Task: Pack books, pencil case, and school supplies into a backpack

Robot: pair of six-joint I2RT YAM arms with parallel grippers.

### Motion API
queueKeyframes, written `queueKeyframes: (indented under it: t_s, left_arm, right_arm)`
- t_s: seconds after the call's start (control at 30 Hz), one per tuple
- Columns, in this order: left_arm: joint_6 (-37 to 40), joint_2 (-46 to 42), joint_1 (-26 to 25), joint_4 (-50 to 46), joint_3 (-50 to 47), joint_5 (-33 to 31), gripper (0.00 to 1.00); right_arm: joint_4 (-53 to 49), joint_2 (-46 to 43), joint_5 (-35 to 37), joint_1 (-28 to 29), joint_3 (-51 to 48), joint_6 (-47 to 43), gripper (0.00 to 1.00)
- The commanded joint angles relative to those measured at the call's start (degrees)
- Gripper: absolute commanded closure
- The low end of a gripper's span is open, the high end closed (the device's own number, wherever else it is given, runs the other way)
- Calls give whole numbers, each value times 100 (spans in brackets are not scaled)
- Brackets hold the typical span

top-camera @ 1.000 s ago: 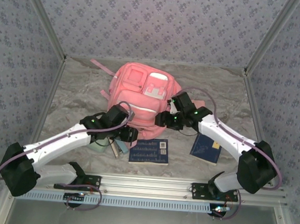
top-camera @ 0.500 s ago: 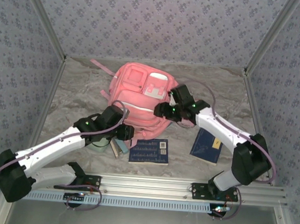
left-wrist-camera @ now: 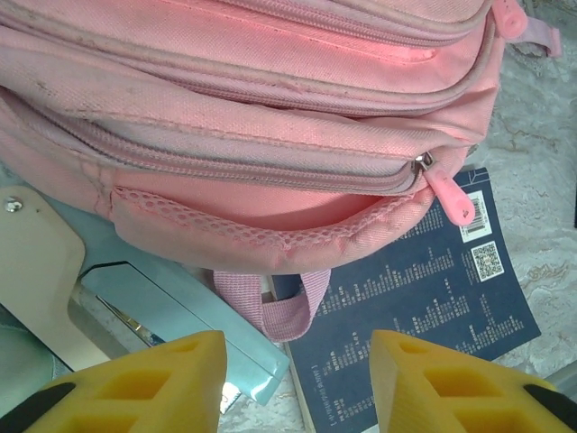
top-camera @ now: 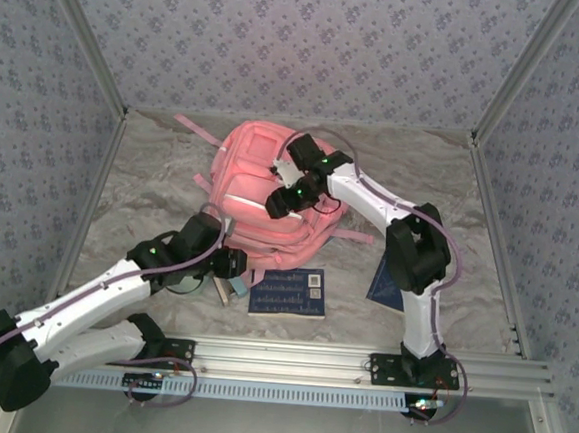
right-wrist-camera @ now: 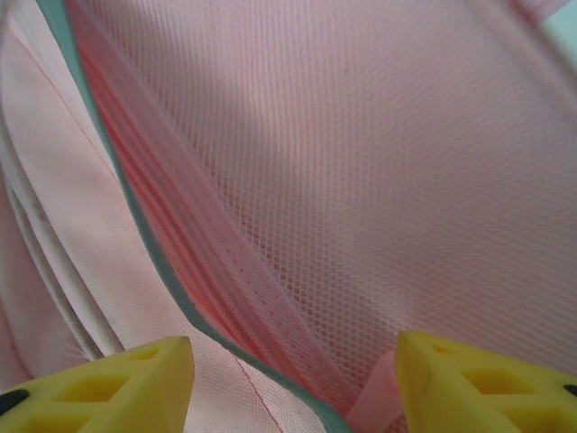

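The pink backpack (top-camera: 247, 188) lies in the middle of the table, front pockets up. My right gripper (top-camera: 278, 204) hovers over its top, open, with pink mesh and teal trim (right-wrist-camera: 135, 234) of the backpack (right-wrist-camera: 379, 162) close below and nothing between the fingers. My left gripper (top-camera: 234, 264) is open at the backpack's near edge (left-wrist-camera: 270, 135), above a navy book (left-wrist-camera: 424, 316) and a teal-blue book (left-wrist-camera: 180, 316). A pink strap loop (left-wrist-camera: 288, 307) hangs between them. The navy book (top-camera: 289, 292) lies flat in front. The pencil case and school supplies are hidden by my left arm.
A second navy book (top-camera: 383, 279) lies to the right, partly behind my right arm. A zipper pull (left-wrist-camera: 451, 194) sits at the backpack's lower corner. Pink straps (top-camera: 191, 129) trail toward the back left. Patterned walls close in the table.
My right arm swung left from the backpack's right side to over its top. My left arm shifted only slightly left, staying at the backpack's lower edge.
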Motion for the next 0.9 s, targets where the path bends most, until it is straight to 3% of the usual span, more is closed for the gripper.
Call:
queueKeyframes:
  t_s: [0.0,0.1,0.2,0.4,0.6,0.87]
  left_arm:
    - [13,-84,40,24,-55,176,55]
    - [41,60,61,75,-90,193,55]
    - [103,260,78,214,-150,148,55]
    - [226,613,155,265,-123,-24,59]
    - [212,391,296,-87,277,-66,59]
    - [371,519,289,-1025,1027,339,51]
  right_arm:
    - [-653,143,-438,157,263,-584,39]
    - [-747,268,-756,246,290,-747,45]
    - [-700,343,-1026,246,304,-779,59]
    - [-685,407,-1316,200,407,-752,100]
    - [-237,83,-1793,-59,197,-269,100]
    - [1186,-393,-2381,-569,-404,1680,100]
